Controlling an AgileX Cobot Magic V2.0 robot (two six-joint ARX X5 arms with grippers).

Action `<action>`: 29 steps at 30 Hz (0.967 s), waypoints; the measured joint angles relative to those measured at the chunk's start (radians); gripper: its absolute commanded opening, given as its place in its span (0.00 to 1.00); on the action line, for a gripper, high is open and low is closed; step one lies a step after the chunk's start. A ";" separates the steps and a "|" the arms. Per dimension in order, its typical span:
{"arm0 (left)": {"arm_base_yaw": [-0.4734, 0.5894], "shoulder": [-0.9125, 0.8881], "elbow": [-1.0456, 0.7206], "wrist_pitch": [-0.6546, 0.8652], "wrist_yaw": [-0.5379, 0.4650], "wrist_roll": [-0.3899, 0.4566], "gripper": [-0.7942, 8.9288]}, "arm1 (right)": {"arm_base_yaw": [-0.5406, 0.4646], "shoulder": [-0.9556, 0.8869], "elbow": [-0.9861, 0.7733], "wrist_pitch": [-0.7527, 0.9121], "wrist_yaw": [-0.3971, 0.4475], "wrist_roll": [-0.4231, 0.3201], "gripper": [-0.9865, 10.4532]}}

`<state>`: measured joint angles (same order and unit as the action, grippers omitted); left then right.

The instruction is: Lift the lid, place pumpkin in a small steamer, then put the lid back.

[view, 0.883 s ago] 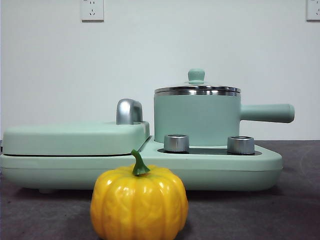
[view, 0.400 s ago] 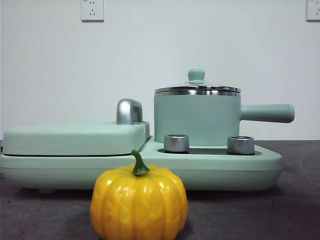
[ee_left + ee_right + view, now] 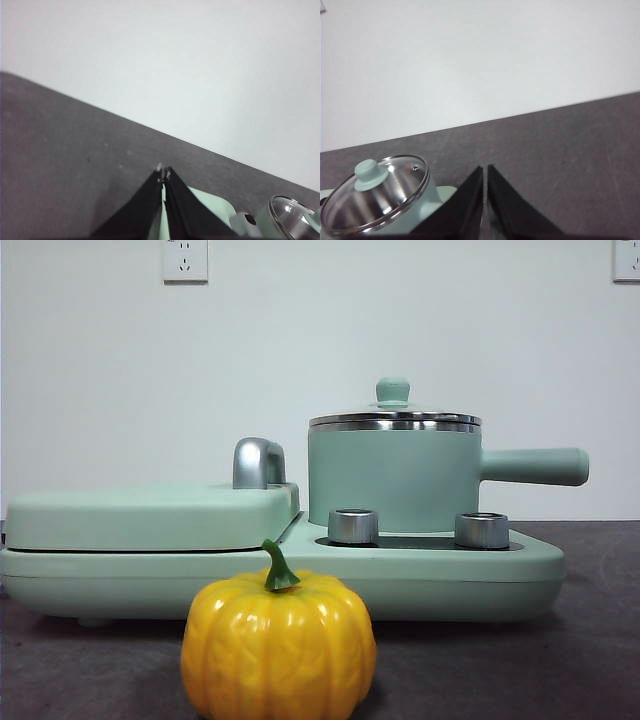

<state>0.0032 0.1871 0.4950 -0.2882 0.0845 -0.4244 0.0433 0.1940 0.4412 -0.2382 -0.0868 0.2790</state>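
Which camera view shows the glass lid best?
The right wrist view: the lid shows from above, glass and knob clear. The front view shows only its rim and knob edge-on; the left wrist view catches just an edge.

The pumpkin's (image 3: 278, 647) base was cut off at the front view's bottom edge, the lid (image 3: 374, 195) ran off the lower left of the right wrist view, and the small steamer's (image 3: 394, 478) foot hid behind two steel knobs (image 3: 353, 526)
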 measured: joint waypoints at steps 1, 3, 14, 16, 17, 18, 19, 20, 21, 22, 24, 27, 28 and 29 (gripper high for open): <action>0.000 0.021 0.021 0.000 0.000 0.015 0.09 | 0.000 0.017 0.018 -0.002 0.000 -0.016 0.10; 0.000 0.056 0.057 0.000 0.000 0.039 0.09 | 0.000 0.046 0.051 -0.005 0.000 -0.041 0.10; 0.000 0.244 0.252 0.008 0.002 0.158 0.09 | 0.000 0.226 0.280 0.014 0.000 -0.162 0.10; 0.000 0.281 0.270 0.007 0.019 0.180 0.09 | 0.000 0.265 0.321 0.014 0.000 -0.174 0.10; 0.000 0.297 0.278 0.007 0.021 0.189 0.09 | 0.000 0.281 0.340 0.014 -0.001 -0.179 0.10; 0.000 0.315 0.289 0.006 0.026 0.198 0.09 | 0.000 0.300 0.361 0.014 -0.010 -0.184 0.10; 0.000 0.335 0.302 0.006 0.034 0.205 0.09 | 0.000 0.320 0.382 0.014 -0.020 -0.192 0.10; 0.000 0.351 0.312 0.007 0.046 0.209 0.09 | 0.000 0.336 0.399 0.015 -0.025 -0.199 0.10; 0.000 0.370 0.324 0.007 0.055 0.215 0.09 | 0.000 0.354 0.415 0.015 -0.033 -0.206 0.10; 0.000 0.390 0.336 0.004 0.071 0.221 0.09 | 0.000 0.376 0.434 0.017 -0.047 -0.216 0.10; 0.000 0.430 0.363 -0.008 0.088 0.231 0.09 | 0.000 0.414 0.459 0.017 -0.073 -0.233 0.10; 0.000 0.495 0.404 -0.028 0.119 0.242 0.09 | 0.000 0.475 0.484 0.018 -0.112 -0.249 0.10; 0.000 0.517 0.417 -0.039 0.129 0.245 0.09 | 0.000 0.499 0.488 0.017 -0.128 -0.251 0.10; -0.002 0.542 0.433 -0.055 0.136 0.250 0.09 | 0.000 0.523 0.490 0.016 -0.145 -0.253 0.10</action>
<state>0.0017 0.7288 0.9283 -0.3428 0.2203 -0.1741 0.0429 0.7166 0.9314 -0.2226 -0.2321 0.0257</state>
